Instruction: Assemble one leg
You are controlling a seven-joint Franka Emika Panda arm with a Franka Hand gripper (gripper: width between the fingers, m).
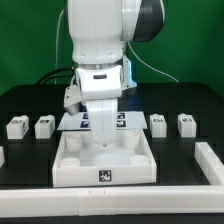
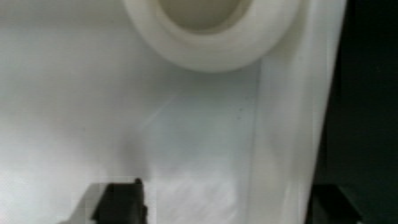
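Observation:
Four small white legs lie on the black table: two at the exterior view's left (image 1: pixel 15 127) (image 1: pixel 44 126) and two at its right (image 1: pixel 158 123) (image 1: pixel 186 124). None is held. My gripper (image 1: pixel 103 141) reaches down at the far wall of the large white square tray-like piece (image 1: pixel 72 168). In the wrist view my gripper (image 2: pixel 228 203) straddles a white band of that piece (image 2: pixel 228 130). A dark fingertip (image 2: pixel 121 200) stands on each side of the band, which fills only the right part of the gap between them. One round corner socket (image 2: pixel 205 30) shows beyond.
The marker board (image 1: pixel 124 120) lies behind the tray piece, partly hidden by the arm. A white rail (image 1: pixel 211 165) runs along the table at the exterior view's right and front. A white cable hangs behind the arm.

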